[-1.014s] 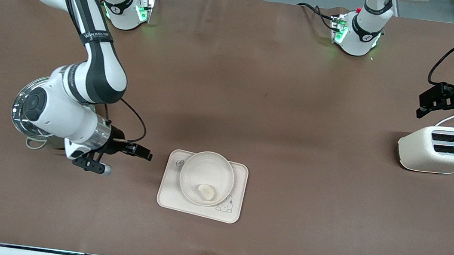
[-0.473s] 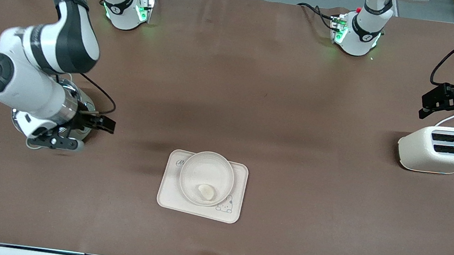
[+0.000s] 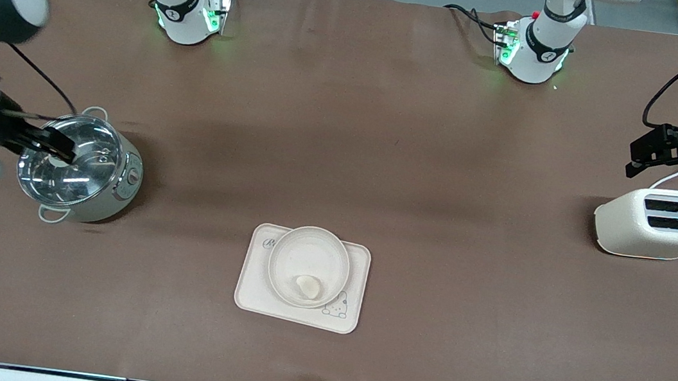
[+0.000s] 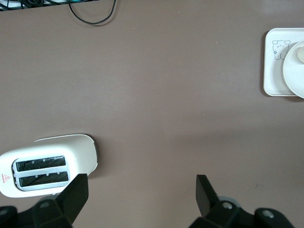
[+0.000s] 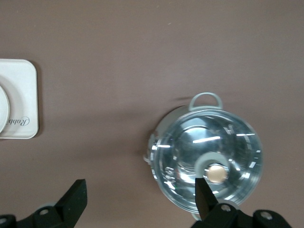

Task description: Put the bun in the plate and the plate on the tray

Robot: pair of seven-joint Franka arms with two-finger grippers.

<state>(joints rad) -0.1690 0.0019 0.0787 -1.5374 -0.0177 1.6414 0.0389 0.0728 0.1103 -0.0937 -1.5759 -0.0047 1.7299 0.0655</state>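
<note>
1. Front view is showing you the bun (image 3: pixel 308 286) lying in the plate (image 3: pixel 286 250), at its six o'clock, and the plate sitting on the tray (image 3: pixel 249 289).
2. Right gripper (image 3: pixel 50 145) is hanging released and empty over the steel pot (image 3: pixel 120 180); dropping could be striking its lid.
3. Left gripper (image 3: pixel 654 151) is waiting released above the toaster (image 3: pixel 622 225); careless lowering risks knocking it.

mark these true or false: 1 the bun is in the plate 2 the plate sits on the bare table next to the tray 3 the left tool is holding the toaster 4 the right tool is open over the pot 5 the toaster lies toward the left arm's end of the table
1. True: the bun lies in the plate.
2. False: the plate rests on the tray.
3. False: the left tool is open and empty, apart from the toaster.
4. True: the right tool is open, over the pot and its glass lid.
5. True: the toaster lies toward the left arm's end.
</note>
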